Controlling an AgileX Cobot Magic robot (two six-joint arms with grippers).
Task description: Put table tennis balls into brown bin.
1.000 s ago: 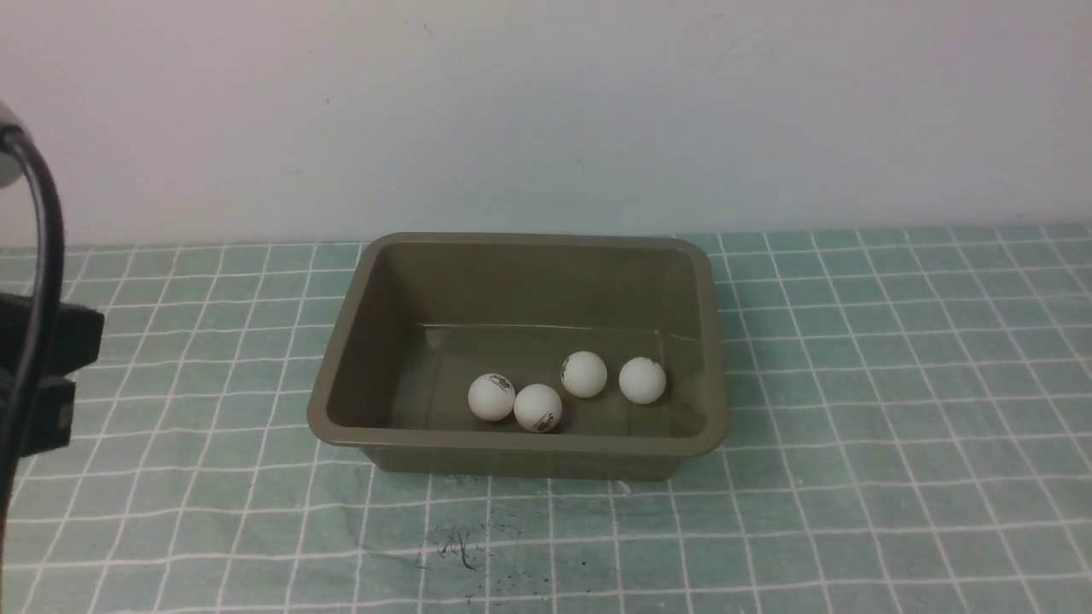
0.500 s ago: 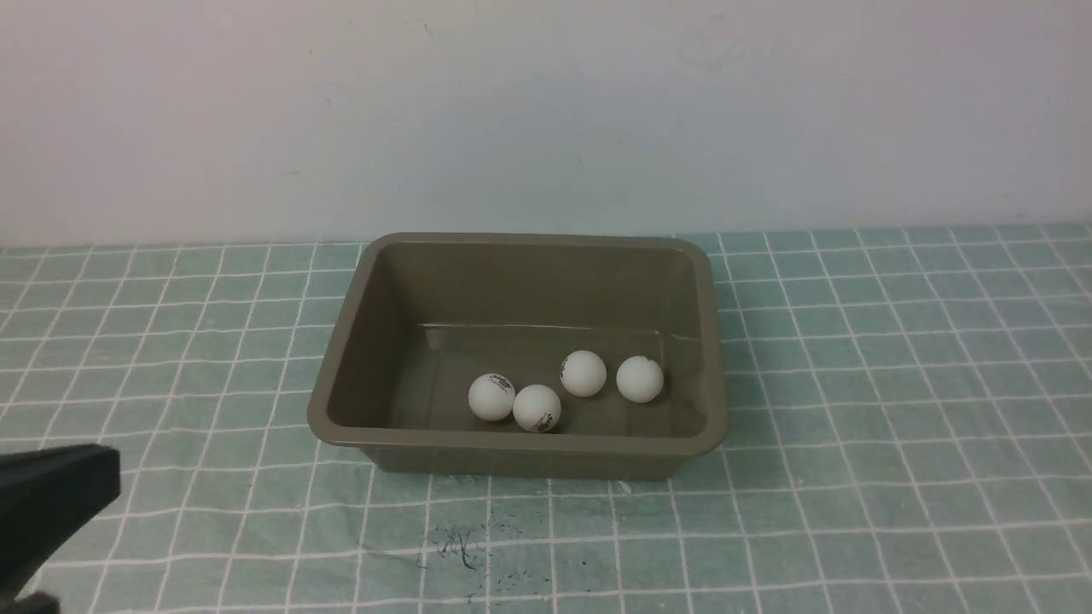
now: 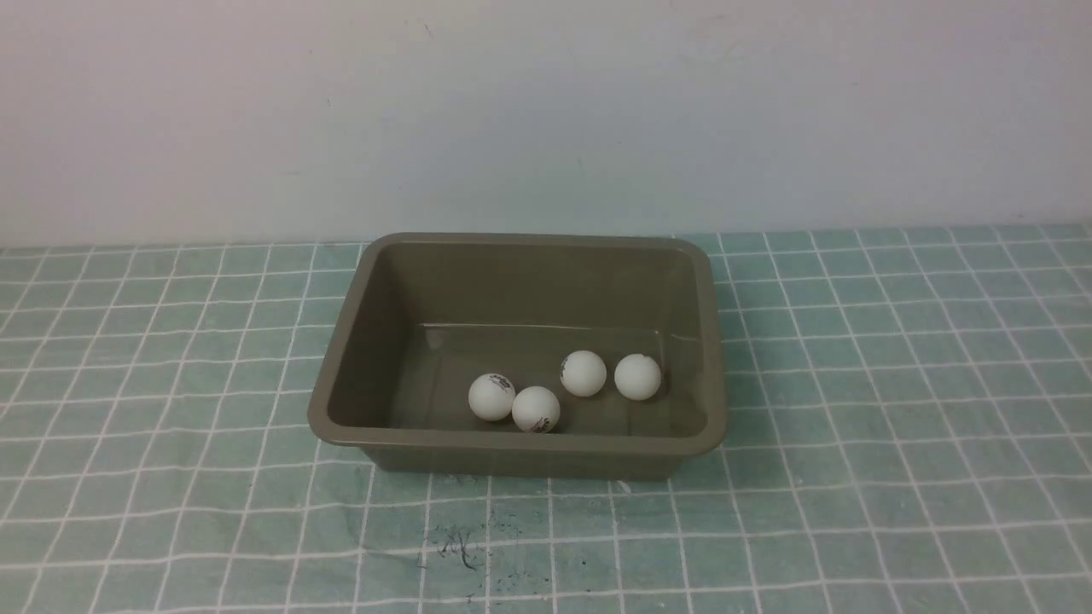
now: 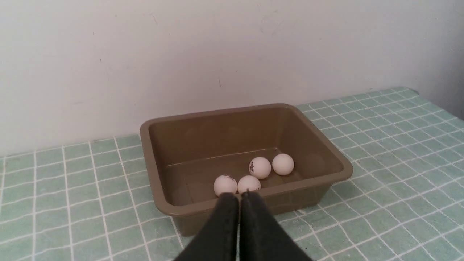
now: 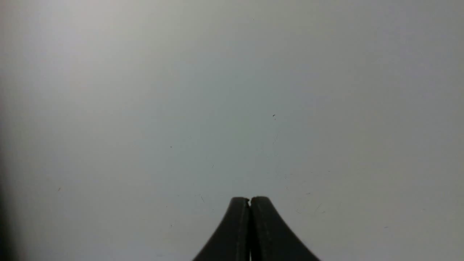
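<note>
Evidently done: matte white table tennis balls (image 3: 583,373) inside olive-brown plastic bin (image 3: 520,441) beyond left tool (image 4: 239,195); it and right tool (image 5: 250,198) pressed together, empty; avoid nudging bin.

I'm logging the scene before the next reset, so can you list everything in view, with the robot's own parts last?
table tennis balls: four, white, all on the floor of the bin, towards its near side; the two on the left touch.
brown bin: one, olive-brown, on the cloth in the middle, close to the wall.
tablecloth: one, green with white grid lines, covering the table.
dark scribble: one, black, on the cloth in front of the bin.
wall: one, white, behind the table.
left gripper: one, black, shut and empty, pointing at the bin.
right gripper: one, black, shut and empty, facing a plain pale surface.
</note>
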